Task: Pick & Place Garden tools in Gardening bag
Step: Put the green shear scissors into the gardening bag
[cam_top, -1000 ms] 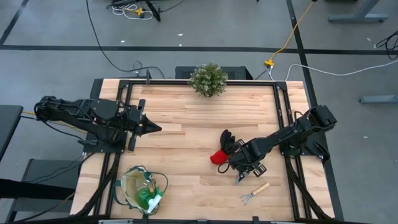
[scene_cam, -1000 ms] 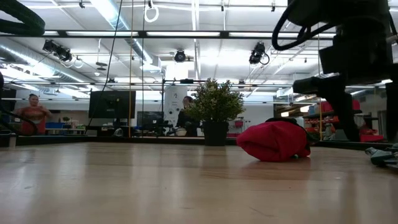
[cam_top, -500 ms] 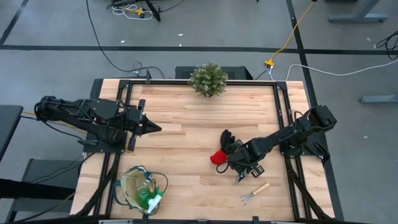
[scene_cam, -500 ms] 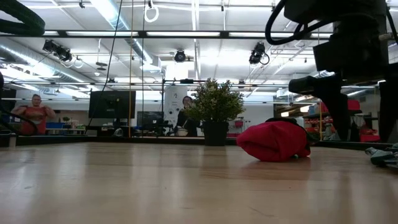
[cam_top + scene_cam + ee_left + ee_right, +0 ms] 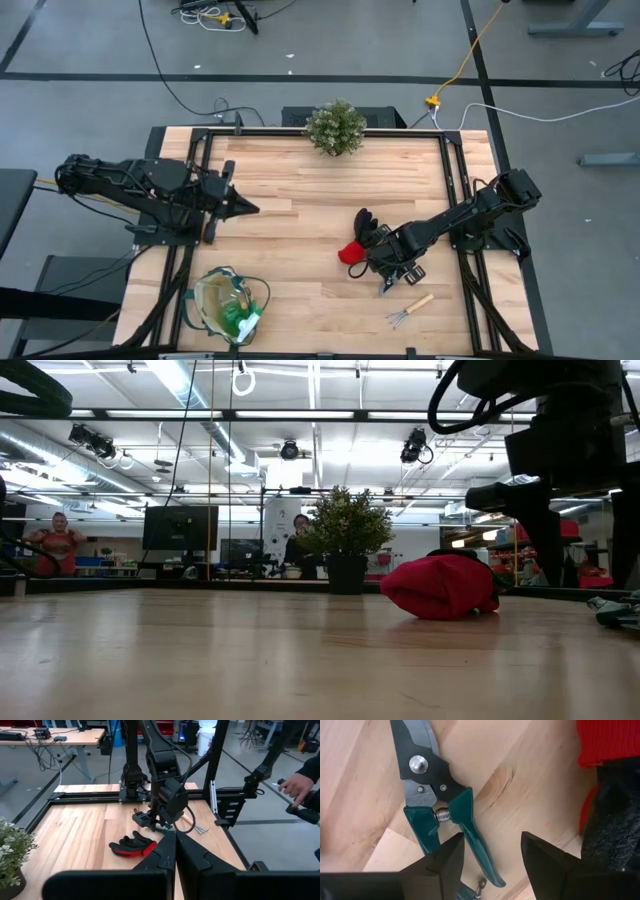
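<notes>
Hovering low over the shears [image 5: 437, 815] beside the glove [image 5: 358, 240] at the table's [image 5: 300, 200] right, right gripper [image 5: 492, 855] with fingers spread and nothing between them. Parked at the left edge, left gripper [image 5: 240, 206] with fingers pressed together and empty. Judged partly done: bag [image 5: 228, 305] near the front-left edge with something green inside, probably the spray bottle; glove, shears and one rake [image 5: 410, 310] left on the table, second rake not made out.
</notes>
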`<state>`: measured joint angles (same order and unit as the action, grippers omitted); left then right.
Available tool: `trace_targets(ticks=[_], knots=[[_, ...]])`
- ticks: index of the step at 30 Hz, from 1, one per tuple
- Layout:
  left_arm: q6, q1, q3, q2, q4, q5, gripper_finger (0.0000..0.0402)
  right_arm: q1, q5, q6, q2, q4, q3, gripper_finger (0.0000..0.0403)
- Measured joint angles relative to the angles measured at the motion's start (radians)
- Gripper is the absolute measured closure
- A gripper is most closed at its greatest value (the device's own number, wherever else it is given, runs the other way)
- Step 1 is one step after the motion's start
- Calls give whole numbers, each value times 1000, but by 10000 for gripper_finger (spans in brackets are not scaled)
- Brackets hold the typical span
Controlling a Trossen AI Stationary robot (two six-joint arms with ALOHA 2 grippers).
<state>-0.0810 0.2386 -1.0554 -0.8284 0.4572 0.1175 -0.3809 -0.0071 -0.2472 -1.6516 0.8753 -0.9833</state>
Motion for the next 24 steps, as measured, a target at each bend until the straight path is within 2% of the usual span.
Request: trace_targets(ticks=[24], knots=[[-1,0,0,0,1,-4,385,0,0,-9,0,-1,0,206]])
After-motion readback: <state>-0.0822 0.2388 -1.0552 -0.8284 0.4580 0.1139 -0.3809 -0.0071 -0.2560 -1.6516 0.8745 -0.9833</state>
